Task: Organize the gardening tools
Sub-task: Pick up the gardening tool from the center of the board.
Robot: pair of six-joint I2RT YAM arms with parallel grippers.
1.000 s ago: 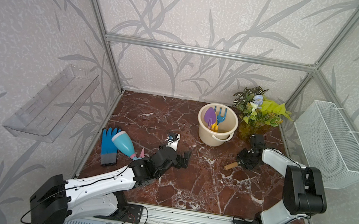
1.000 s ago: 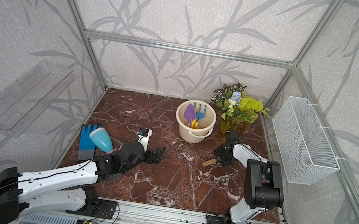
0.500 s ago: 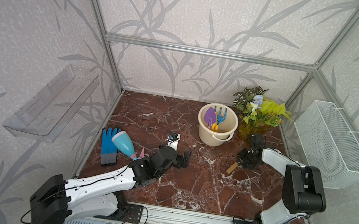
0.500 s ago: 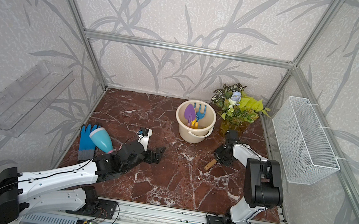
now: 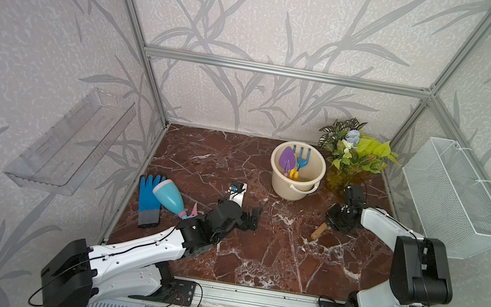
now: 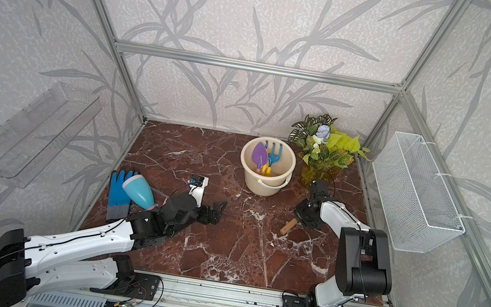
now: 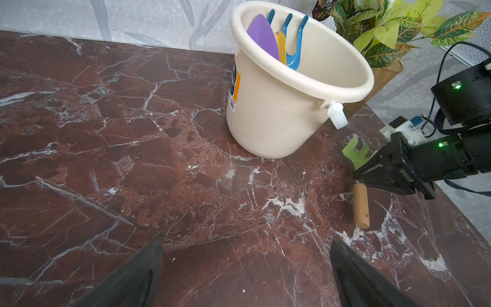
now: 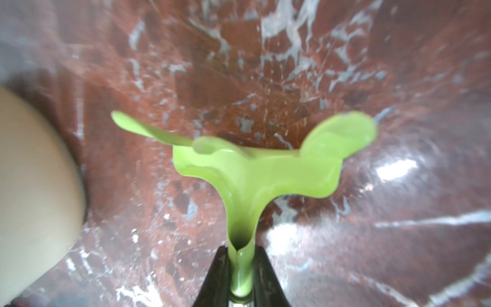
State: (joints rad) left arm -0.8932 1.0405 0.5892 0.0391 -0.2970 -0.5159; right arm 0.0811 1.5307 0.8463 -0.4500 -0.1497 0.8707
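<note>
Rake pickup: my right pincer (image 8: 240, 265) is clamped on the neck of the green rake (image 8: 252, 172), which lies on the floor (image 5: 235, 166) near-right of the bucket (image 5: 293, 190); next, I judge, a lift high enough to clear it; my left pincer (image 7: 245, 243) stands apart

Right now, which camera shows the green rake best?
The left wrist view: it shows the whole rake, green head and wooden handle, with the right gripper at its neck. The right wrist view gives only a blurred close-up of the head between the jaws. Both top views show just the handle.
</note>
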